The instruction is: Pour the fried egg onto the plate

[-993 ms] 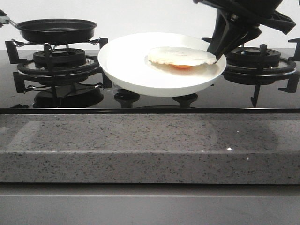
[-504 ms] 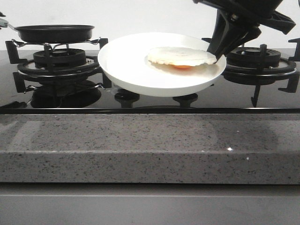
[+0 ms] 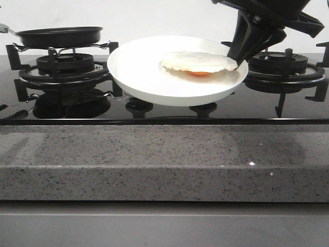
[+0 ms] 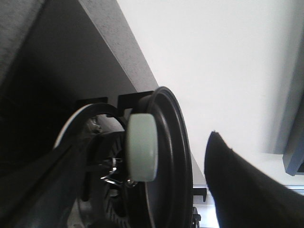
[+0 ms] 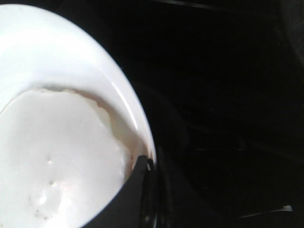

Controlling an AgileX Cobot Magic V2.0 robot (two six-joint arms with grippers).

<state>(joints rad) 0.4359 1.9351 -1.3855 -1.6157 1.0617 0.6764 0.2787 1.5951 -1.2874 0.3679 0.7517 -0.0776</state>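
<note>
Since the earlier frames, the pan (image 3: 59, 36) has been levelled and lowered slightly over the left burner (image 3: 64, 69); plate and egg are unchanged. The egg (image 3: 199, 62) is seen as a flat, pale off-white disc with an orange yolk showing under its near edge. It lies on the right half of the plate (image 3: 149, 77), close to the rim by the right gripper. In the right wrist view the egg (image 5: 57, 156) appears as a smooth white sheet against the plate's (image 5: 71, 61) raised rim.

The plate is held clear of the stove, between the two burners, by the right gripper (image 3: 237, 57), which is clamped on the right rim; one dark finger (image 5: 128, 199) is seen pressed over the rim's edge. The right arm comes down steeply from the upper right. The left gripper (image 4: 142, 199) is seen only in its wrist view, its dark fingers on either side of the pan's pale green handle (image 4: 141, 147); they are open and do not grip it.

A glossy black hob (image 3: 164, 110) is set in a speckled grey counter (image 3: 164, 159). A plain white wall (image 3: 154, 18) is seen behind.
</note>
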